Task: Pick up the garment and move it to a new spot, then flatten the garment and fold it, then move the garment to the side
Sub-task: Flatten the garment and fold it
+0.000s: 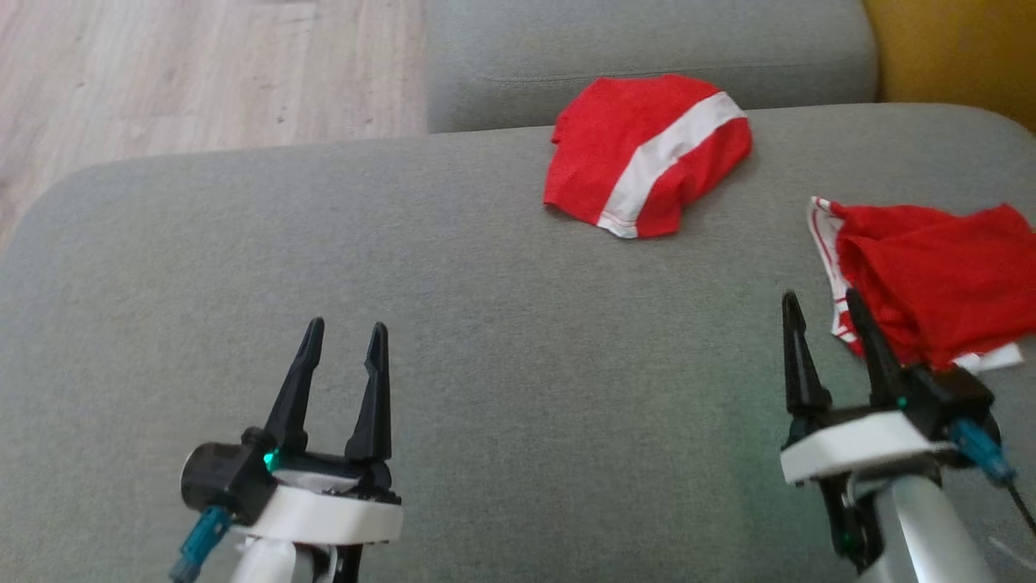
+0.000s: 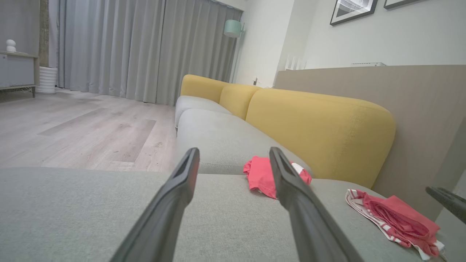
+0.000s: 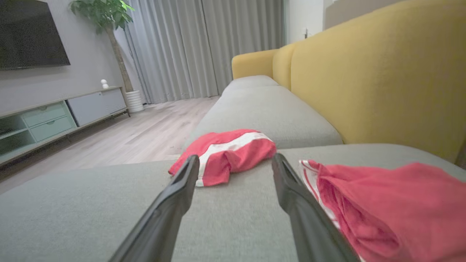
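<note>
Right wrist view adds a television [image 3: 32,34] beyond the far garment [image 3: 225,154].

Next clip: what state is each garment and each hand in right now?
Red fabric garment with broad white band: crumpled, lying on the grey sofa seat, untouched.
Red fabric garment with striped white trim: roughly folded beside the right hand, not gripped.
Left hand: open, empty.
Right hand: open, empty.
</note>
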Robot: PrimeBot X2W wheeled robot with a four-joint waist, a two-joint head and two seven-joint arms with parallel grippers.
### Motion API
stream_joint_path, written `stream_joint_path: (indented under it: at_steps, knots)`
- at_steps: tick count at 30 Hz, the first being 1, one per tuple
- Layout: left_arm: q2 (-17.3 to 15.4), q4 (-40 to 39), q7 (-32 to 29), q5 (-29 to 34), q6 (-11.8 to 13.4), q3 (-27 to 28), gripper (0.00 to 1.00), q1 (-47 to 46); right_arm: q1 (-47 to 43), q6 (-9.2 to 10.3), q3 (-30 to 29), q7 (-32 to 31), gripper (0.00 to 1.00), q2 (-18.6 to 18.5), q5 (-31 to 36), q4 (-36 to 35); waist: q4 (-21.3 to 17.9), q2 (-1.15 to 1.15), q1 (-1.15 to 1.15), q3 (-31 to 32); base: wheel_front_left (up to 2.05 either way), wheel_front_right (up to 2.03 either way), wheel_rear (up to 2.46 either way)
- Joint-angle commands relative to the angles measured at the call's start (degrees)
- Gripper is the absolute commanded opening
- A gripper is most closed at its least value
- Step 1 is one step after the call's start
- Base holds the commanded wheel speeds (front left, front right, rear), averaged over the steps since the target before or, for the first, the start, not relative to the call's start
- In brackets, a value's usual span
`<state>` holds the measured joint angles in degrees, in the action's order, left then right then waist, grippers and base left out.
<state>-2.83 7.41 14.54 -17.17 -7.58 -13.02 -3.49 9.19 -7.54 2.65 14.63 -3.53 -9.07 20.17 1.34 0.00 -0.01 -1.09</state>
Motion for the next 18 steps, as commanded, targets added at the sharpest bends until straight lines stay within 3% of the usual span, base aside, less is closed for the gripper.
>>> stream_joint_path:
  at_steps: [1, 9, 18]
  knots:
    - [-0.05, -1.91, 0.46, -0.41, 0.09, 2.0, 1.0, -0.93, 0.82, 0.05, 1.02, 0.36, 1.0, 0.59, -1.02, -2.83, -0.97, 0.0, 0.01, 0.12, 0.0, 0.0, 0.0]
    - [-0.05, -1.61, 0.46, 0.1, 0.09, 1.36, 1.0, -1.41, -0.81, 0.05, 1.17, 0.37, 1.0, 0.64, -3.21, -4.52, -1.72, 0.0, 0.01, -0.45, 0.0, 0.0, 0.0]
    - [-0.05, -2.31, 0.46, -0.01, 0.09, -1.76, 1.0, -4.32, 5.68, 0.05, 0.15, 0.29, 1.0, 0.65, 1.77, -1.93, 3.12, 0.0, 0.01, -6.27, 0.0, 0.0, 0.0]
